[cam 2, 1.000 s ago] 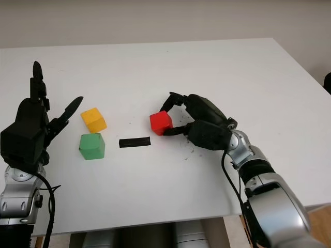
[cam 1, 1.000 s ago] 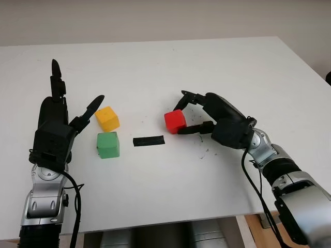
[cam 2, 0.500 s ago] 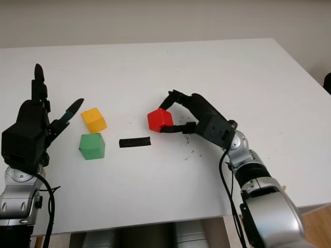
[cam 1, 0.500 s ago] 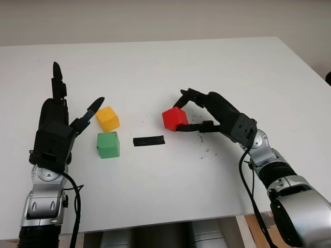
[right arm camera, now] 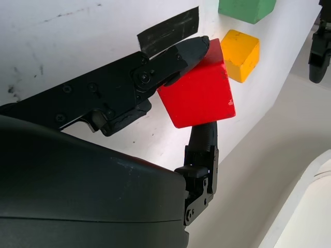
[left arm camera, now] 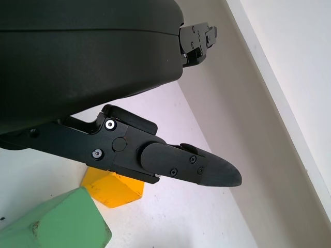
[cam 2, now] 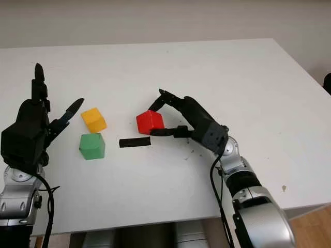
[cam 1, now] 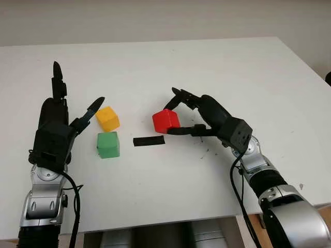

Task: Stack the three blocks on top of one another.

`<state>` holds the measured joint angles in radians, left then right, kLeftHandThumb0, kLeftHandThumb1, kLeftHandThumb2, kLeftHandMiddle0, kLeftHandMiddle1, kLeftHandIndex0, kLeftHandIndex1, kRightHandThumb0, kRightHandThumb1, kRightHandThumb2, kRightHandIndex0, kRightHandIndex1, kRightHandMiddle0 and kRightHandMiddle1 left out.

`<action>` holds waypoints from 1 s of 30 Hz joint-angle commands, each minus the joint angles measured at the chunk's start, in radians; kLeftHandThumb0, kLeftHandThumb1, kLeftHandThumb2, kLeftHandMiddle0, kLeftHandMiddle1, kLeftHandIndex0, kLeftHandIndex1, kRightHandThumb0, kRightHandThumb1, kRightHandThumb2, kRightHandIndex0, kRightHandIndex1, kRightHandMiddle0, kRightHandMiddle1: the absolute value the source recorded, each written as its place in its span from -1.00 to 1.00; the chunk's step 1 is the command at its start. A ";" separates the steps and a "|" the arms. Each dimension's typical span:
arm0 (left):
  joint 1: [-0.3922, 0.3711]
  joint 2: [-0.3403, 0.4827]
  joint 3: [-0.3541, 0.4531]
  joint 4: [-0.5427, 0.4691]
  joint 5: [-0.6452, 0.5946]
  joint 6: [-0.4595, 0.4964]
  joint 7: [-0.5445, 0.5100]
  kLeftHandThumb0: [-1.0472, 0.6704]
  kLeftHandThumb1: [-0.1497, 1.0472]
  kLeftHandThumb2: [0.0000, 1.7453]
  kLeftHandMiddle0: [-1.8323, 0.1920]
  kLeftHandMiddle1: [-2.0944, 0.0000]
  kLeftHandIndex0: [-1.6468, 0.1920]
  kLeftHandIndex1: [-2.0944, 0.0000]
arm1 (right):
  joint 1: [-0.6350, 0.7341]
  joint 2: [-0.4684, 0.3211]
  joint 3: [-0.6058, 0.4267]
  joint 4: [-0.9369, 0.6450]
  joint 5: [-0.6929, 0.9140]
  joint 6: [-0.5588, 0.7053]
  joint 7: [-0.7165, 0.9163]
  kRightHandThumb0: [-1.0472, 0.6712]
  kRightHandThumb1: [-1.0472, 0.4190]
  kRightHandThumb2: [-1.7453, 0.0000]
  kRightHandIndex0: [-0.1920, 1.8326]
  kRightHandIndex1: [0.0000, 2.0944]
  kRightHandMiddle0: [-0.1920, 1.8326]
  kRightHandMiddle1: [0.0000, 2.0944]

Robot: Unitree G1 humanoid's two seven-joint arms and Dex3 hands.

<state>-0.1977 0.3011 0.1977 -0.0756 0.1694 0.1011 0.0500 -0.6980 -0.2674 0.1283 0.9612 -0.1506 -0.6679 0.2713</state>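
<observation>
Green block (cam 1: 108,144) sits nearest on the white bench (cam 1: 217,67), with the yellow block (cam 1: 107,118) just behind it, close but apart. A black tape strip (cam 1: 149,140) lies to their right. Left hand (cam 1: 58,124) stands open beside both blocks, holding nothing. Right hand (cam 1: 187,114) is closed on the red block (cam 1: 166,121). Over the last second the red block has risen clear of the bench and travelled left, now above the strip. Judgement: transport towards the pair is under way; no stacking done yet.

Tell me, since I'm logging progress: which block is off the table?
The red block, held by the right hand; the yellow block and green block sit on the table.
</observation>
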 commanded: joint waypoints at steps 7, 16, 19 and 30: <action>0.010 0.012 0.002 -0.031 0.002 0.008 -0.007 -0.60 1.00 -0.83 1.00 1.00 1.00 0.99 | 0.012 0.055 -0.006 -0.027 0.016 0.023 0.020 -0.30 -0.88 0.94 -0.73 -0.96 -0.46 0.55; 0.010 0.015 0.001 -0.030 0.005 0.007 -0.007 -0.61 1.00 -0.82 1.00 1.00 1.00 0.99 | -0.006 0.095 0.015 0.013 -0.026 0.031 -0.016 -0.33 -0.88 0.94 -0.72 -0.95 -0.46 0.54; 0.010 0.015 0.002 -0.029 0.005 0.006 -0.006 -0.62 1.00 -0.82 1.00 1.00 1.00 0.99 | -0.017 0.107 0.020 0.035 -0.032 0.029 -0.020 -0.33 -0.88 0.94 -0.72 -0.95 -0.46 0.55; 0.015 0.011 0.002 -0.038 0.005 0.011 -0.004 -0.61 1.00 -0.82 1.00 1.00 1.00 0.98 | -0.046 0.133 0.043 0.079 -0.065 0.048 -0.030 -0.33 -0.87 0.94 -0.70 -0.94 -0.45 0.54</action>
<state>-0.1951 0.3100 0.1978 -0.0960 0.1734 0.1131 0.0447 -0.7204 -0.1389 0.1680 1.0399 -0.2112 -0.6249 0.2457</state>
